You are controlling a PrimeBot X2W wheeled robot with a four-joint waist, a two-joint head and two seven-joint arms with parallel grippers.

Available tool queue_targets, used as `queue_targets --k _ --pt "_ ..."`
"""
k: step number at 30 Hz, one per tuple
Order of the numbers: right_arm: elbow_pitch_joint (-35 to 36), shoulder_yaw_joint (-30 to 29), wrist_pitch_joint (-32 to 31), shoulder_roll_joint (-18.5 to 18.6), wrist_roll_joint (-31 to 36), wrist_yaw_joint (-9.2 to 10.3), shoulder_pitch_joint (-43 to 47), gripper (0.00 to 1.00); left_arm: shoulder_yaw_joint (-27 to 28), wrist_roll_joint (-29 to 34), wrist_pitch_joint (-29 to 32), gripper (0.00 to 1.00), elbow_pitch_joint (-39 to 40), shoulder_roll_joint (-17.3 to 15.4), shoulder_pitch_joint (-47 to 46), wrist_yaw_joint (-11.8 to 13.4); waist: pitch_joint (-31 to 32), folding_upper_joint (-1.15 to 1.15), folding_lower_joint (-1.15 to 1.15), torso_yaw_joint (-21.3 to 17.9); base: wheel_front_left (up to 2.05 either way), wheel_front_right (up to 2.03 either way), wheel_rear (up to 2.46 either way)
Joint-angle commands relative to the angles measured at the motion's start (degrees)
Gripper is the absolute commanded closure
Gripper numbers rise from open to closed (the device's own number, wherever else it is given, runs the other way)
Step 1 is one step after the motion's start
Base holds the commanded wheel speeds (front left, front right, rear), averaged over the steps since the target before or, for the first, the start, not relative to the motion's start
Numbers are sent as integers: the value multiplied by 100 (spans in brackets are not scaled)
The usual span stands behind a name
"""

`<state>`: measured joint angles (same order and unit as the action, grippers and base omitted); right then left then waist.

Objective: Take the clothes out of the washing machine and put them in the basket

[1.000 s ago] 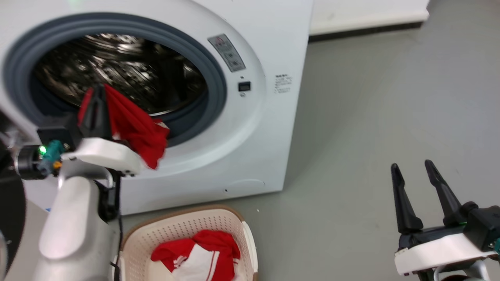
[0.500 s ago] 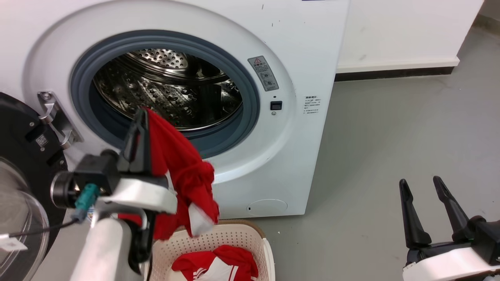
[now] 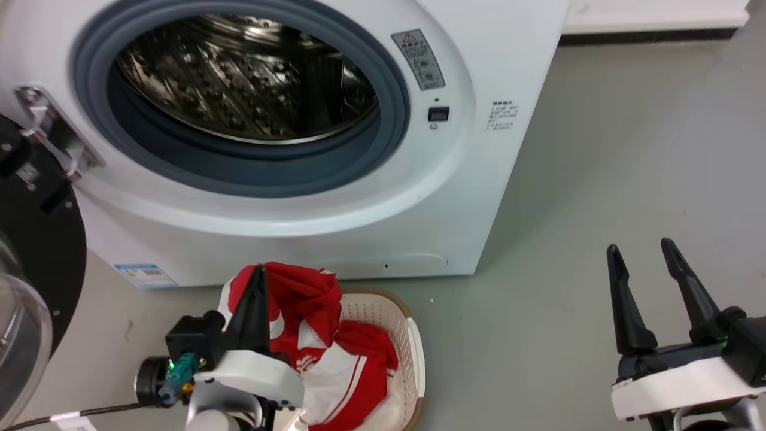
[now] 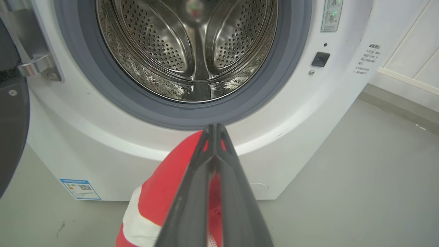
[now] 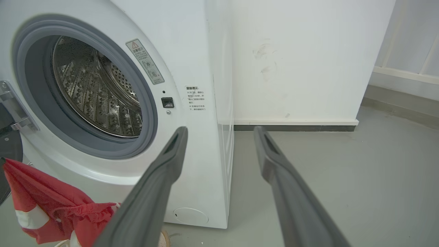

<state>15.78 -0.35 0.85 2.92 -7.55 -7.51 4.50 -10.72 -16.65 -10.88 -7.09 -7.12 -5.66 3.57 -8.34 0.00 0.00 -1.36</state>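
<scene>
Clothes [image 3: 305,293] sit over the basket [image 3: 417,359]: one red-and-white garment clamped in the left pincer [image 3: 259,274], another piled inside. The arm and cloth hide the basket's left rim; its near end is cut off. Right pincer [image 3: 639,246] apart, holding nothing, right of the washing machine [image 3: 479,179].

red clothes [image 3: 353,365] in basket [image 3: 372,314], washing machine [image 3: 479,179] open
</scene>
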Motion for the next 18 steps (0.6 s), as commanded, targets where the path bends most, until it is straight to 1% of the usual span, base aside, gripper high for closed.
queue_targets --k 1,6,7,14,18 --pt "28 36 17 -7 23 4 -158 0 -5 -58 -98 100 -243 68 9 28 -444 0 0 -15 0 0 0" --pt "44 123 59 -7 65 4 -452 0 -6 -159 -316 100 -1081 210 -266 34 -1073 0 0 -83 0 0 0" --pt "19 189 90 -8 91 4 -633 0 56 -198 -397 100 -1628 263 -502 12 -1420 0 0 -150 0 0 0" --pt "-59 318 186 -9 126 4 -1073 0 447 -70 -434 100 -2583 296 -1184 39 -2223 0 0 -446 0 0 0" --pt "-159 398 265 -8 76 4 -1263 0 750 28 -430 100 -3152 228 -1546 26 -2555 0 0 -633 0 0 0"
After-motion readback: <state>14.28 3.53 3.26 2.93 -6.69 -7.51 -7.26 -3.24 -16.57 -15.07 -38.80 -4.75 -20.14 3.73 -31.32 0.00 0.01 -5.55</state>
